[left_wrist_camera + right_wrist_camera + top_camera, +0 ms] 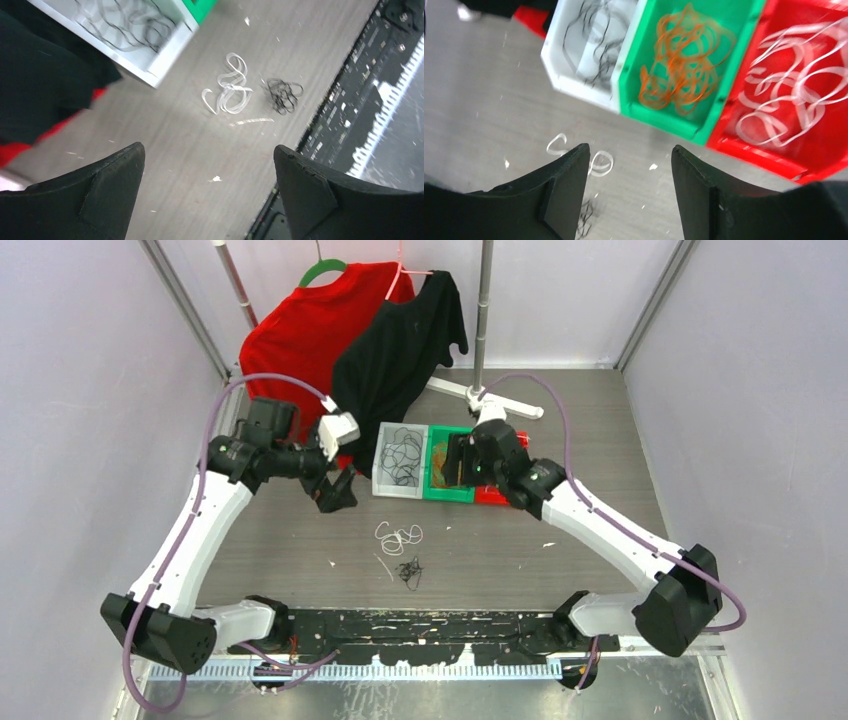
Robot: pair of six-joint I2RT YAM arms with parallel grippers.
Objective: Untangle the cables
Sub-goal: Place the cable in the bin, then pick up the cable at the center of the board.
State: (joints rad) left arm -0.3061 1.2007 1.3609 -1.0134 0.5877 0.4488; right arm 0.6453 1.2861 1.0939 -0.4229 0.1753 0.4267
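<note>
Since a white cable bunch and a black cable bunch lie side by side on the counter, nearer than the bins, and your left hand and right hand hang open and empty, I think you should reach down and pick one up next.

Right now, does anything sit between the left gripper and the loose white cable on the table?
Nothing visible. The left gripper hangs open over the tabletop; the white cable lies uncovered ahead of it, a black bunch beside it.

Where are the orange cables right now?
In the right wrist view, the orange cables lie in the green bin, between the white bin and the red bin.
</note>
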